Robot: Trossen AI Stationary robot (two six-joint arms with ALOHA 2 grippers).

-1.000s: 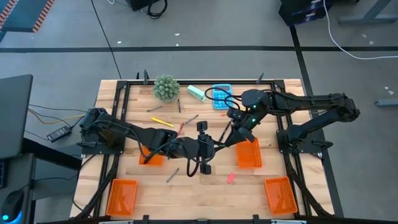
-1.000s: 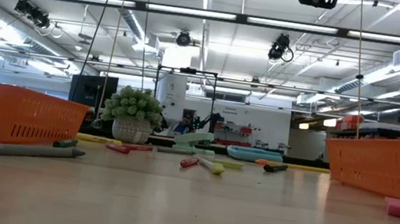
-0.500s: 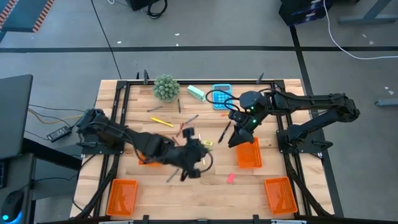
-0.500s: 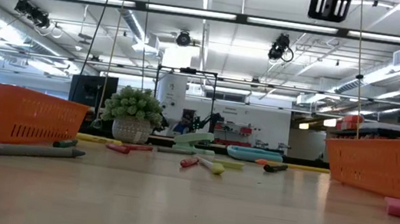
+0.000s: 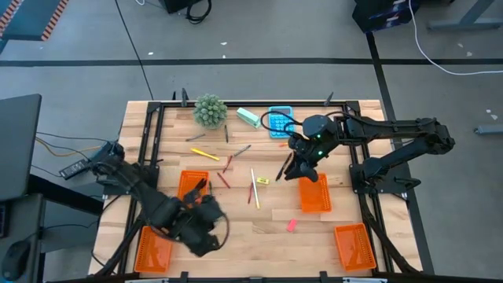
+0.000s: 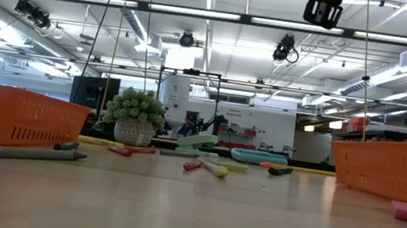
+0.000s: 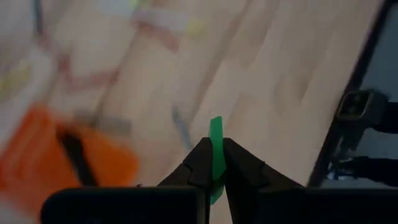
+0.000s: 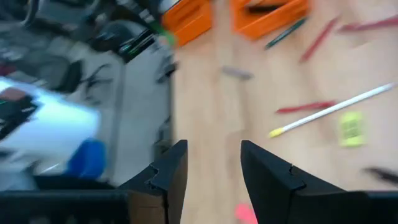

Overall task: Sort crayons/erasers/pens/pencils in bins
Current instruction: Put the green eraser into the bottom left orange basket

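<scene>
**My left gripper holds a green crayon, my right one is open**

My left gripper (image 7: 212, 163) is pinched tight on a green crayon (image 7: 215, 140). The crayon sticks up between my two dark fingers (image 7: 198, 163). From above, my left arm reaches over the near left part of the table (image 5: 259, 236), and its gripper (image 5: 201, 233) is just beside the near left orange bin (image 5: 154, 248). Another orange bin (image 5: 187, 185) sits just past my gripper, toward the middle of the table.

My right gripper (image 8: 210, 171) has its fingers spread apart and nothing is between them. From above, it (image 5: 289, 171) hangs by the far edge of the orange bin right of the middle (image 5: 314, 193). The fourth bin (image 5: 353, 248) sits in the near right corner.

A pink eraser (image 5: 291, 225) lies on the wood near the front. A yellow-green eraser (image 5: 263, 181) lies in the middle, just beside a long white pencil (image 5: 254, 187). A yellow pencil (image 5: 204, 154) lies farther back. Some red crayons (image 5: 224, 179) lie near it. A dark pen (image 5: 241, 148) lies near the back.

A blue calculator (image 5: 279, 121), a mint-green block (image 5: 248, 118) and a small plant (image 5: 210, 110) stay at the back edge.
</scene>
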